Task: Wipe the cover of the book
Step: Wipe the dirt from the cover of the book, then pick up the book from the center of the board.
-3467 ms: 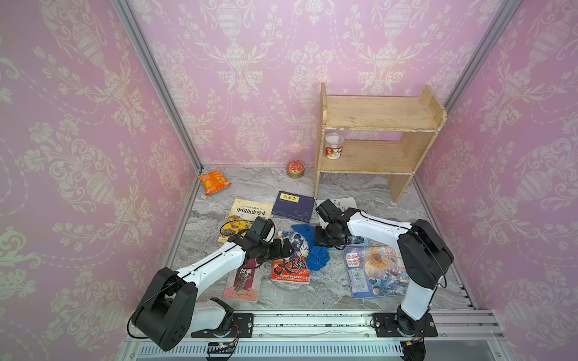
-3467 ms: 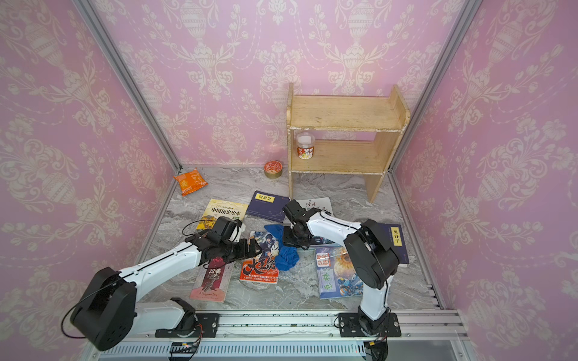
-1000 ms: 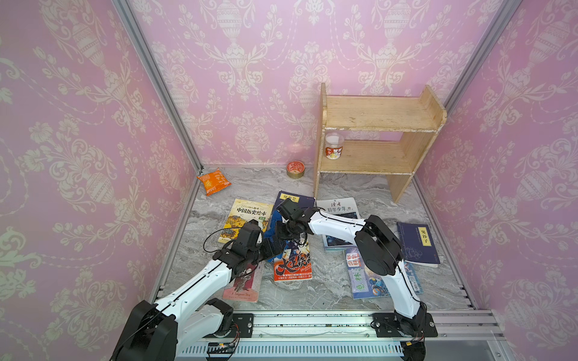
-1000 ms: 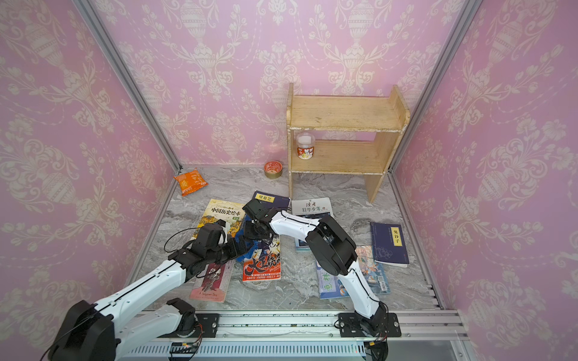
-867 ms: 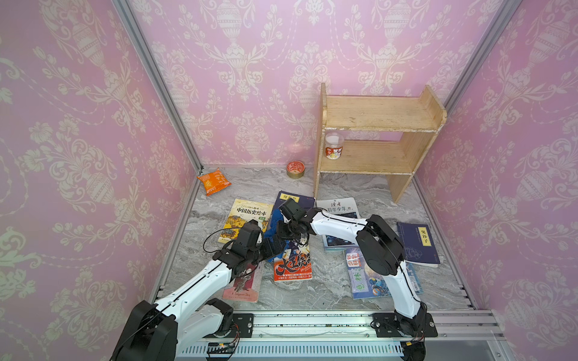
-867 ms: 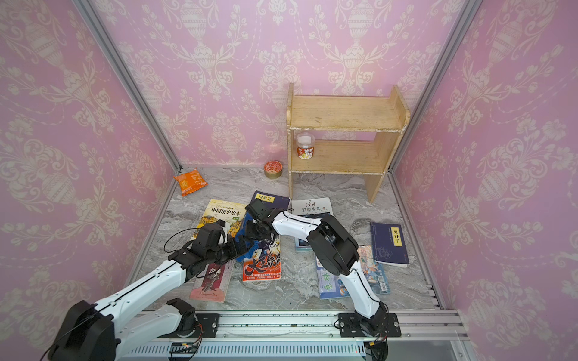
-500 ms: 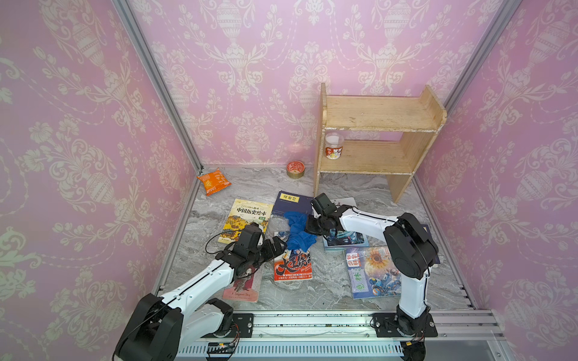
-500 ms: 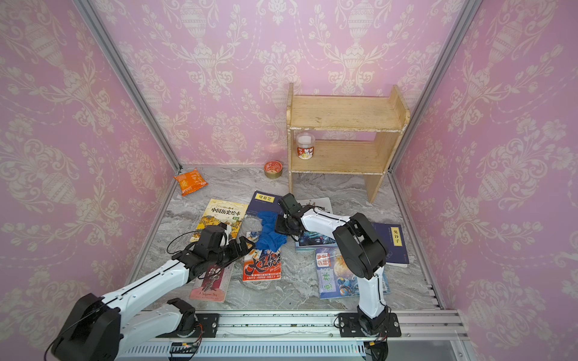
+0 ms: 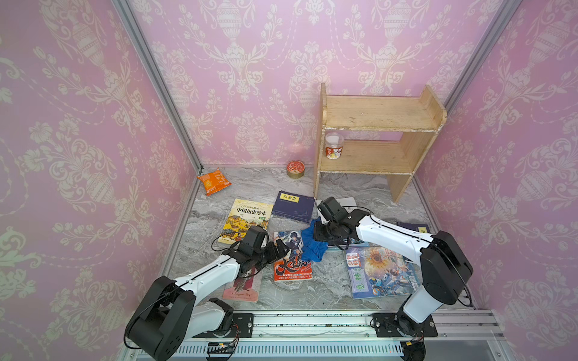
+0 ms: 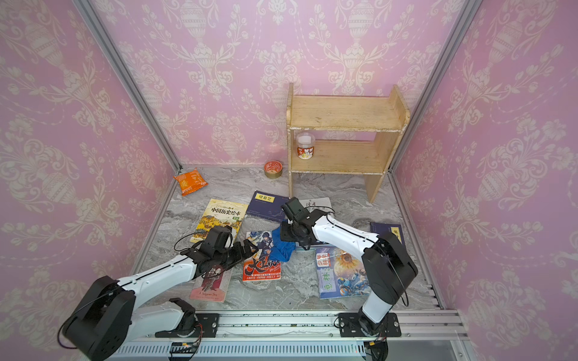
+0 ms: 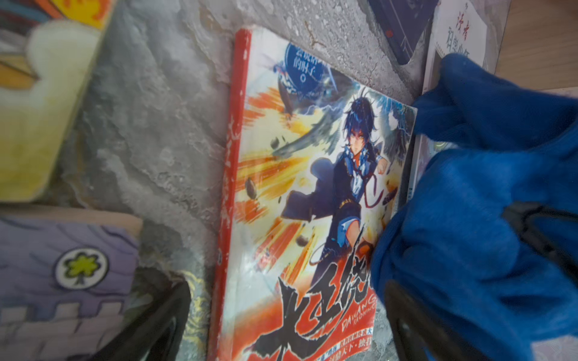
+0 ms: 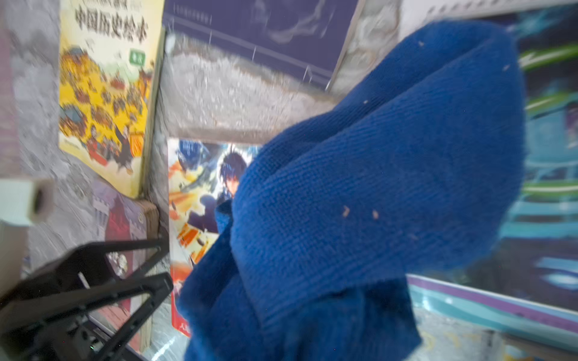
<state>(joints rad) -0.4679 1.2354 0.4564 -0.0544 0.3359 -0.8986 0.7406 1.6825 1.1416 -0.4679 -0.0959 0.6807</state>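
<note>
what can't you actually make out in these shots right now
- Right hand: fingertips buried in the blue cloth, top and right wrist views.
- Red comic book: part of its cover lies under the cloth, both top views.
- Jar label on the shelf: too small in both top views.
- Left hand: touching the book or hovering, unclear.

Comic cover [image 11: 312, 193]: "大王饶" in black strokes, "DAWANG" beneath
Yellow book [image 9: 248, 217], near the comic: "中国历史绘本"
Other covers: too small to read
</note>
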